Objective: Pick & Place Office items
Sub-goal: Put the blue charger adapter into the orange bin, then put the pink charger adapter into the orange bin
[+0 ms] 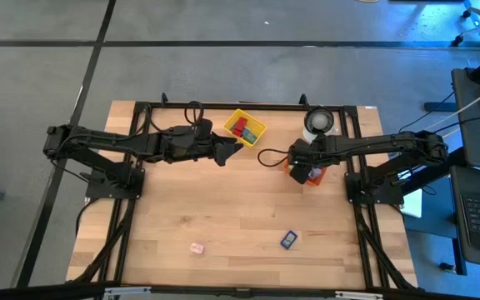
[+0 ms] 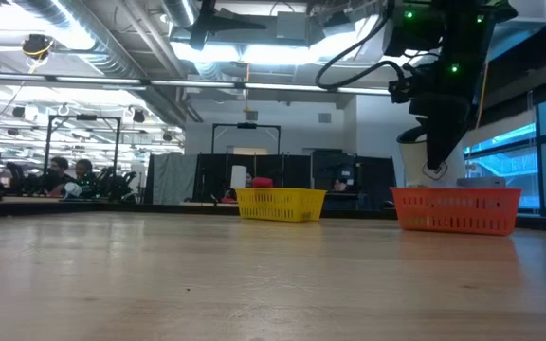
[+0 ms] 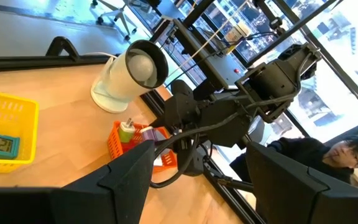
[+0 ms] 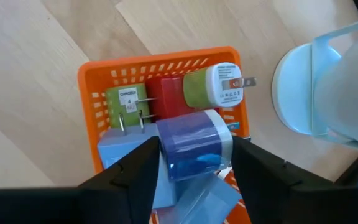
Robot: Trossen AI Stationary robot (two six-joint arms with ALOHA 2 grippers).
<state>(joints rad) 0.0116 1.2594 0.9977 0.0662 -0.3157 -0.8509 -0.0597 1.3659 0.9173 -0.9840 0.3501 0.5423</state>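
Right gripper (image 4: 194, 163) with jaws releasing a small blue block (image 4: 194, 149), seemingly light, rigid and slick, best pinched on flat sides, above the orange bin (image 4: 98, 78) on the desk; left gripper (image 1: 230, 152), released, near the yellow bin (image 1: 257, 125).

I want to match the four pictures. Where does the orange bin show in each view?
High view: orange bin right of centre, mostly hidden under the right hand.
Low view: right side, on the far table edge.
Left wrist view: centre, below the other arm.
Right wrist view: centre, holding plugs.
Shared landmark: the white lamp beside it.
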